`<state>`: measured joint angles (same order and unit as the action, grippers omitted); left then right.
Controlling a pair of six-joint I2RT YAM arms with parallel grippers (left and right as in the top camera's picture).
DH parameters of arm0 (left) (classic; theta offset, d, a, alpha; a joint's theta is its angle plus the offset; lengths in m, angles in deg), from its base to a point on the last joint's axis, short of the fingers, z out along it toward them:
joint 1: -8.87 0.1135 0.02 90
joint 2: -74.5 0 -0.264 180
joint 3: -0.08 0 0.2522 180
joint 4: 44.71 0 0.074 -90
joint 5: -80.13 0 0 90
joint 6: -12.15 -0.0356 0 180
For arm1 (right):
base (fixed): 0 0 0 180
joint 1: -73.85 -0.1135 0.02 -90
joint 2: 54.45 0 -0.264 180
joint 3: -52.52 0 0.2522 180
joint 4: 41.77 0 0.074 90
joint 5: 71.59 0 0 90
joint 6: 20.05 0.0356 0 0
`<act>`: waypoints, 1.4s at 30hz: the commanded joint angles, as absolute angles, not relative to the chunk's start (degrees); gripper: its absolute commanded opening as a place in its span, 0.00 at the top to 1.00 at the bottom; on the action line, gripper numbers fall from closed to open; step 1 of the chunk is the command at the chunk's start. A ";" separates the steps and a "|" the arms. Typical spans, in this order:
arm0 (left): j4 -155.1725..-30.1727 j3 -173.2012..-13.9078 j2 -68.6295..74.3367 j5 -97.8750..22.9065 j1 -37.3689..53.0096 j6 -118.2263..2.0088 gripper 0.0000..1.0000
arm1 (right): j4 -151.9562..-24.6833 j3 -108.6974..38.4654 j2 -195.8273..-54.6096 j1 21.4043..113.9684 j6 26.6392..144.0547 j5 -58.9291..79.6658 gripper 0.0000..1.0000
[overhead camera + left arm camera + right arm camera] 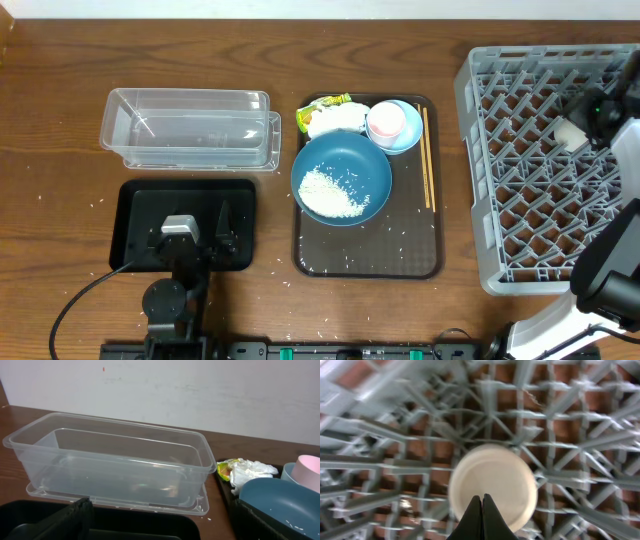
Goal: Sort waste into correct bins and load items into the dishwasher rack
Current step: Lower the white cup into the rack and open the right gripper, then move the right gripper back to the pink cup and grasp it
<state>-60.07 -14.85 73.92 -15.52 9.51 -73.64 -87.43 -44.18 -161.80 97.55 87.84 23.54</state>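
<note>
Over the dishwasher rack, the right jaws are clenched together, tips at the near rim of the small white cup; a grip is unclear. Off to that arm's left the chopsticks lie front-to-back, nearer it than the released left jaws above the black tray.

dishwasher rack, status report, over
Left gripper open, over black tray. Right gripper shut over small white cup, above dishwasher rack. No other item visible in rack.
</note>
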 commanded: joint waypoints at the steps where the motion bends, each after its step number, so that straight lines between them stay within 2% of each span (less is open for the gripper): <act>1: -62.08 -13.91 74.27 -16.52 9.78 -74.42 0.11 | -89.99 -46.86 -160.81 99.56 89.67 26.92 0.99; 7: -62.08 -13.91 74.27 -16.52 9.78 -74.40 0.11 | -94.47 -49.75 -157.51 99.85 89.67 26.64 0.99; 10: -62.08 -13.91 74.27 -16.50 9.78 -74.40 0.11 | -94.43 -49.81 -153.99 99.56 89.65 20.56 0.99; 14: -62.06 -13.91 74.27 -16.50 9.78 -74.40 0.11 | -91.72 -49.81 -149.14 98.76 89.61 6.99 0.87; 15: -62.08 -13.91 74.27 -16.52 9.78 -74.40 0.11 | -90.58 -49.81 -147.98 98.41 89.61 2.66 0.76; 17: -62.08 -13.91 74.27 -16.52 9.78 -74.40 0.11 | -88.40 -49.81 -146.26 97.64 89.63 -6.04 0.35; 18: -62.06 -13.91 74.27 -16.52 9.78 -74.40 0.11 | -87.04 -49.81 -145.64 97.07 89.67 -10.54 0.02; 21: -62.06 -13.91 74.27 -16.52 9.78 -74.40 0.11 | -82.95 -49.79 -145.21 94.25 89.67 -19.37 0.01; 24: -62.08 -13.91 74.27 -16.52 9.78 -74.40 0.11 | -81.95 -49.77 -145.71 89.86 89.81 -18.69 0.01; 34: -62.06 -13.91 74.27 -16.52 9.78 -74.40 0.11 | -82.54 -51.34 -149.88 67.11 81.74 5.53 0.01; 38: -62.08 -13.91 74.27 -16.52 9.78 -74.40 0.11 | -90.12 -58.91 -153.21 59.52 78.00 15.89 0.01; 42: -62.06 -13.91 74.27 -16.52 9.78 -74.40 0.11 | -105.86 -73.99 -161.03 54.39 74.72 23.67 0.01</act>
